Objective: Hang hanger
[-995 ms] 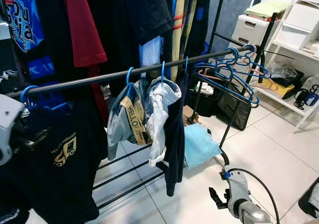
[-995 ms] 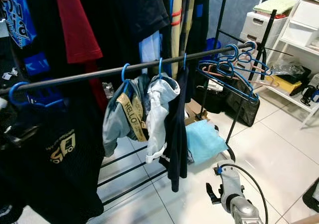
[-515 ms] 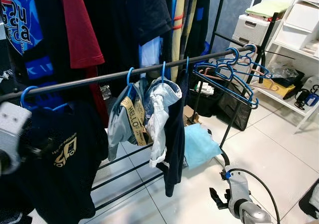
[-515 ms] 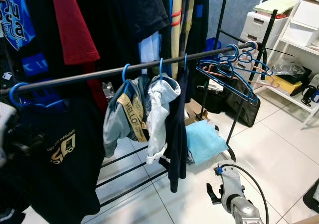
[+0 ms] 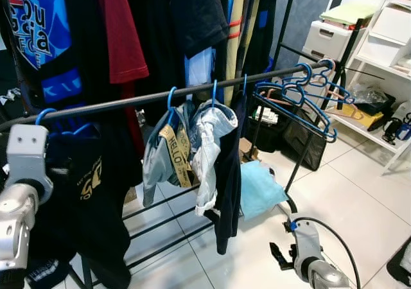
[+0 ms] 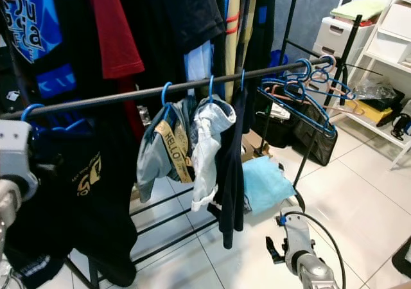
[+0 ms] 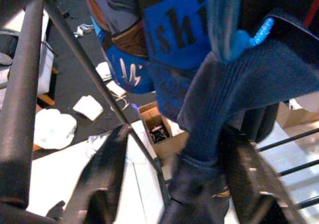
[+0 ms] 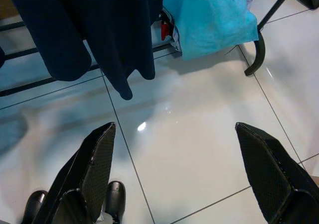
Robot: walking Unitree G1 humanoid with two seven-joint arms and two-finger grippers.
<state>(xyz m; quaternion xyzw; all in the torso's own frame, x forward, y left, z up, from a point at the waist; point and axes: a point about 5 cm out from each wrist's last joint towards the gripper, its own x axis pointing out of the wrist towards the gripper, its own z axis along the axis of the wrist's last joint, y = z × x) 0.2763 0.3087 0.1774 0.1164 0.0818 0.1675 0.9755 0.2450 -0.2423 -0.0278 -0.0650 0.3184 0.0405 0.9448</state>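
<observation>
My left end effector [image 7: 169, 184] was up at the rail's [image 5: 192, 94] left end, its fingers [image 7: 102, 176] spread around the dark shirt [image 5: 90, 205]. The shirt's blue hanger [image 5: 45, 115] already hooked the rail, just above that end effector; whether the fingers pinched the cloth I could not tell. The rail ran left to right, rising rightward. My right end effector [image 8: 177, 179] hung released over the floor [image 8: 199, 134]. A cardboard box [image 7: 159, 129] held small, unclear items.

A blue hanger [image 5: 46, 117] carrying a black shirt [image 5: 90, 192] hangs at the left edge of the frame, its hook over the black rail [image 5: 148, 98]. The shirt shows a gold print on its chest and drapes down toward the floor.
</observation>
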